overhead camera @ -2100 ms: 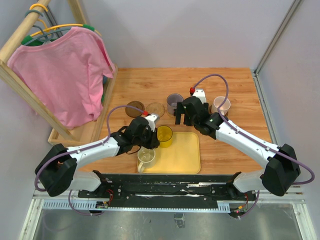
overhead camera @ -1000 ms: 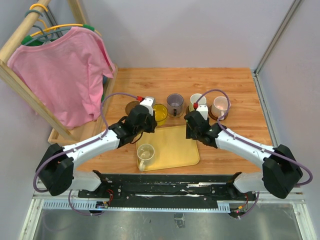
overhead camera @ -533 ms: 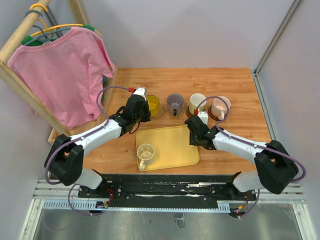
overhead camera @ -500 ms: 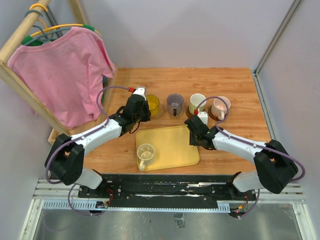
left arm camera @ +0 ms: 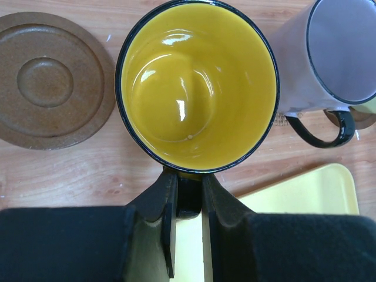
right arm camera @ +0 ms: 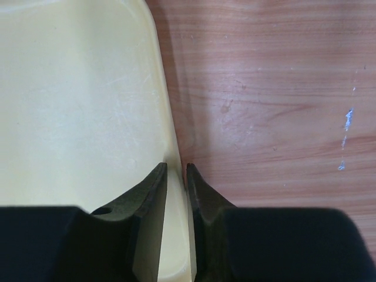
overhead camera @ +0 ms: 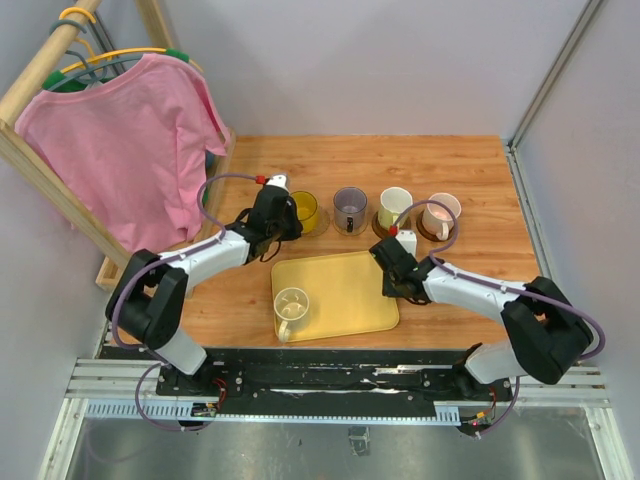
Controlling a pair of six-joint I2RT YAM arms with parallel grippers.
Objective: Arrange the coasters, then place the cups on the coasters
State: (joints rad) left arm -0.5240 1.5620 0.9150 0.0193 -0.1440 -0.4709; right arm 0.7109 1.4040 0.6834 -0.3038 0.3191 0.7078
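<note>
Wrist cams only: L hand (left arm camera: 188, 183) pinches yellow cup (left arm camera: 197, 88) handle, R hand (right arm camera: 175, 174) tray (right arm camera: 76, 88) rim.

Tool (left arm camera: 189, 189) around yellow cup (left arm camera: 197, 88) handle

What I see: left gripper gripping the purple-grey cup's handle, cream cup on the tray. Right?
No: the left gripper grips the yellow cup by its handle; the purple-grey cup stands beside it, per the left wrist view. The cream cup is on the tray.
</note>
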